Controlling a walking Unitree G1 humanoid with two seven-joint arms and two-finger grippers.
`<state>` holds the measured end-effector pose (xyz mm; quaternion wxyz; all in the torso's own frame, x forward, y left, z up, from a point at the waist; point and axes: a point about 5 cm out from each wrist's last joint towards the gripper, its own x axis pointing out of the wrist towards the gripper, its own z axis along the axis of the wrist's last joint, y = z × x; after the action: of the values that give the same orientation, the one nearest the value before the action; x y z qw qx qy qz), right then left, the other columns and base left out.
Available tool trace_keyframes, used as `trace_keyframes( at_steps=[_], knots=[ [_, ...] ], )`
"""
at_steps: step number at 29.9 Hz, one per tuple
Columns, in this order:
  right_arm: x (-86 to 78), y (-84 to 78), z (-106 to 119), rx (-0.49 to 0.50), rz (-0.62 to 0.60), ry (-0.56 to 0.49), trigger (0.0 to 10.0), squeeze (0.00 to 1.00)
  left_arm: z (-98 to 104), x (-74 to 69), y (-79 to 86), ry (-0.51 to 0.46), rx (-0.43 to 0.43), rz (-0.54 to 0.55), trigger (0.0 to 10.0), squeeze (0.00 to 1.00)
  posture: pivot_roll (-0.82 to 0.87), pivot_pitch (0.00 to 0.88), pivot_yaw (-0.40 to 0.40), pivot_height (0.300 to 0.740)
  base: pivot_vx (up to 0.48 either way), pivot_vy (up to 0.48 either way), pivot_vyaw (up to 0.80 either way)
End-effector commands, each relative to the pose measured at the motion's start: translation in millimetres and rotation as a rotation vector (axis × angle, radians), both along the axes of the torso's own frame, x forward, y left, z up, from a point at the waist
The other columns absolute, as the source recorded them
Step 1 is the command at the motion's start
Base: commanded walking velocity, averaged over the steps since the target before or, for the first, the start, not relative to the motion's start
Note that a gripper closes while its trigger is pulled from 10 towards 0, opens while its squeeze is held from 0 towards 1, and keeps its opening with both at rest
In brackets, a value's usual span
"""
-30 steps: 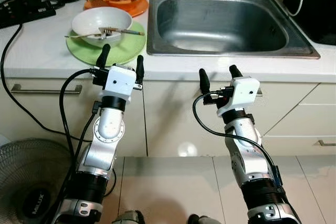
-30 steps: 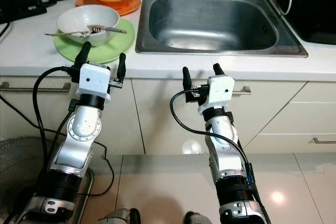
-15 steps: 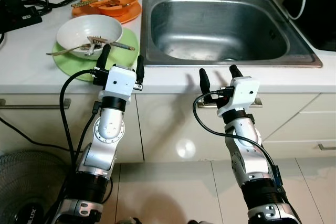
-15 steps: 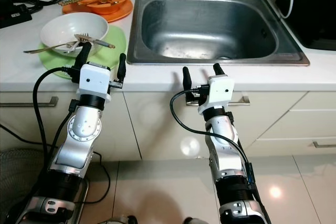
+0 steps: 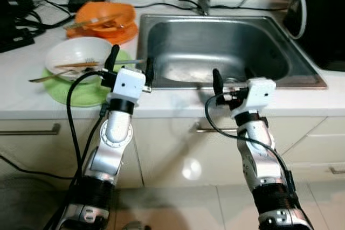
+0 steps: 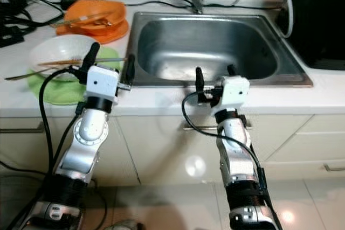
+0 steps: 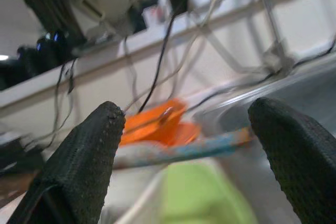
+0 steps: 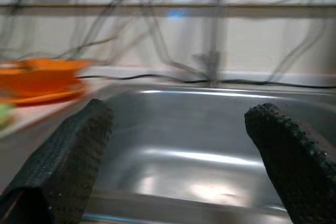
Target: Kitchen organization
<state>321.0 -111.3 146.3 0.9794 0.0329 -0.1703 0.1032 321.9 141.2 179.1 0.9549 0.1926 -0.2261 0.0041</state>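
Left pincer [image 5: 129, 62] released, empty, fingers spread, raised at the desk [image 5: 21, 98] front edge. Right pincer [image 5: 232, 76] released too, nothing held, hovering at the front rim of the sink [image 5: 215, 52].

Risks, as a judgement: white bowl [image 5: 75, 60] carries loose cutlery [image 5: 64, 68] across its rim. A reach from the left pincer could knock a piece off or tip the bowl off the green plate [image 5: 86, 92]. A black cable loops off the left wrist close to the plate edge and could snag the dishes. Bowl sits on the plate, not on the desk, so a lift by the bowl rim may drag or slide the plate. Head views are soft with blur, so aim may be off.

Positions: bowl on green plate at about 10 o'clock from the left pincer, just beside it; left finger overlaps the bowl's near rim in the head view, contact cannot be told. Orange dishes [image 5: 99, 20] with chopsticks on top at 11 o'clock, farther back, near the sink's left rear corner. Sink basin at 12 o'clock from the right pincer, 1 to 2 o'clock from the left. Left wrist view shows the orange dishes [image 7: 157, 124] and a utensil between the spread fingers; right wrist view looks into the sink [image 8: 184, 145].
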Motion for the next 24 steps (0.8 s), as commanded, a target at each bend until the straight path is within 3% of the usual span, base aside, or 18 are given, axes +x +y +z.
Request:
trace_keyframes(
  at_steps=[1, 24],
  knots=[
    [0.5, -12.5, 0.5, -0.009, -0.034, -0.004, 10.0, 0.00, 4.2, -0.5, -7.1, -0.025, -0.011, -0.014, 10.0, 0.00, 0.04, 0.104, -0.024, 0.740, 0.000, 0.000, 0.00],
    [1.0, -13.1, 0.3, -0.006, -0.037, -0.005, 10.0, 0.00, 10.5, -1.8, -8.1, -0.056, -0.038, -0.030, 10.0, 0.00, 0.04, 0.103, -0.024, 0.740, 0.000, 0.000, 0.00]
  ],
)
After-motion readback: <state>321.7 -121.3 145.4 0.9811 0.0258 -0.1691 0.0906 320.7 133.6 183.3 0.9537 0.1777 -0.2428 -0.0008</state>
